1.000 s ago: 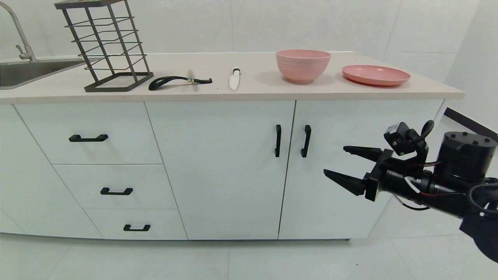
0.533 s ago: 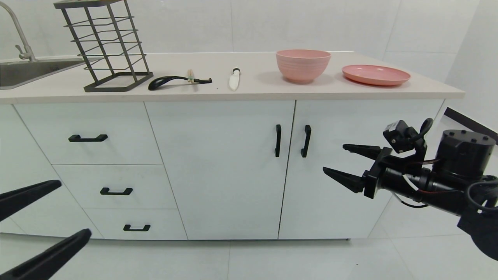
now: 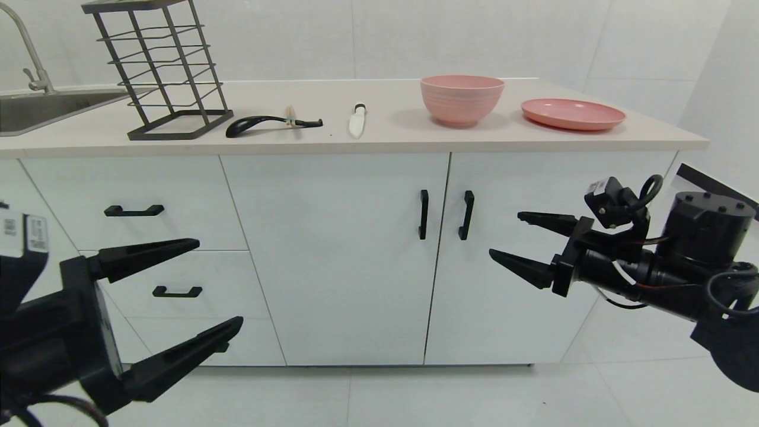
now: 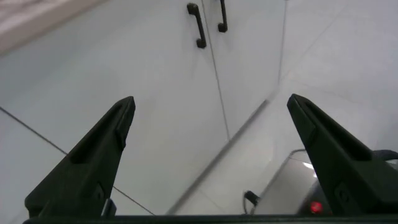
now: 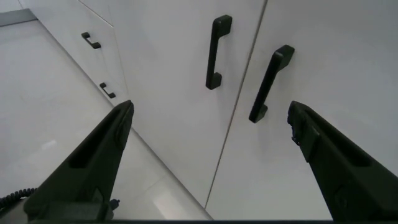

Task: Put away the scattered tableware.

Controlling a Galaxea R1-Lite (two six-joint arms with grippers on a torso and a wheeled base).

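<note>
Head view: the pink bowl [image 3: 462,99], pink plate [image 3: 572,114], white knife [image 3: 357,121] and black spoon [image 3: 261,124] lie on the counter [image 3: 356,144], well above and beyond the left pincer [image 3: 220,281] and right pincer [image 3: 504,234], both released and empty; bowl and plate look light, stiff and slick, probably best taken by the rim. Both wrist views face the cabinet handles [image 5: 221,23] between splayed fingers [image 4: 93,162].

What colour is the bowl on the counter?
Pink, matching the plate beside it. The bowl shows best in the head view.
</note>
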